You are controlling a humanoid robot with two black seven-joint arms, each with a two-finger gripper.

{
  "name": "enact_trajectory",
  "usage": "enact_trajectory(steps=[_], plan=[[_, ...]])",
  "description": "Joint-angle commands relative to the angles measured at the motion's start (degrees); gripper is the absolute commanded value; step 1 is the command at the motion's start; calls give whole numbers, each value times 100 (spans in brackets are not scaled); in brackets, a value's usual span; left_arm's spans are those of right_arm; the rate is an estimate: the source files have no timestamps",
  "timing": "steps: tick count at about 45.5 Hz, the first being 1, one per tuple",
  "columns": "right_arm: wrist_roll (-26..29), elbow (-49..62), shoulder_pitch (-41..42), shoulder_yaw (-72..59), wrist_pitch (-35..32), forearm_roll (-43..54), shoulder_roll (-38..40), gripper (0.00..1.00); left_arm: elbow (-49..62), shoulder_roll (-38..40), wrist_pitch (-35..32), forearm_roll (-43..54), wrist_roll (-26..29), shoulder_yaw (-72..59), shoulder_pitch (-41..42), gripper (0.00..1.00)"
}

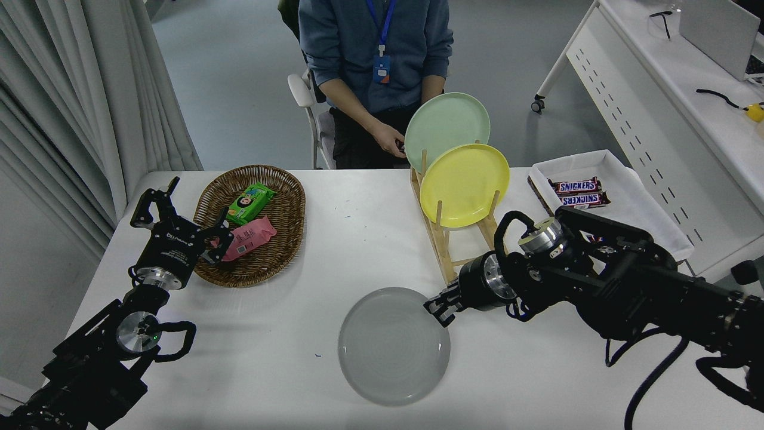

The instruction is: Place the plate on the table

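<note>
Your right gripper (440, 309) clamps the grey plate (394, 345) at its 2 o'clock rim, low over the table (537, 370); the left gripper (173, 224) sits parked, fingers spread.

I see a wicker basket (280, 251) at the left holding a green packet (249, 202) and a pink packet (249, 238). A wooden rack (444, 251) holds a yellow plate (464, 184) and, behind it, a green plate (447, 124). A white tray (647, 221) holds Snickers bars (576, 192). A person (376, 65) sits opposite.
</note>
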State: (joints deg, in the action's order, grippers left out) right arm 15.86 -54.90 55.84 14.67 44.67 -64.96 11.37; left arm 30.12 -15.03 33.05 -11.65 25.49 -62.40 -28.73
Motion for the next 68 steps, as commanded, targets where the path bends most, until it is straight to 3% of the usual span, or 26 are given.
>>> enact_trajectory(steps=[1,68], plan=[[13,489,-223,150,33,-8,-354,0,2,0,0,-4,0,0,-1,100],[75,797,-355,317,33,-193,-539,0,2,0,0,5,0,0,-1,100]])
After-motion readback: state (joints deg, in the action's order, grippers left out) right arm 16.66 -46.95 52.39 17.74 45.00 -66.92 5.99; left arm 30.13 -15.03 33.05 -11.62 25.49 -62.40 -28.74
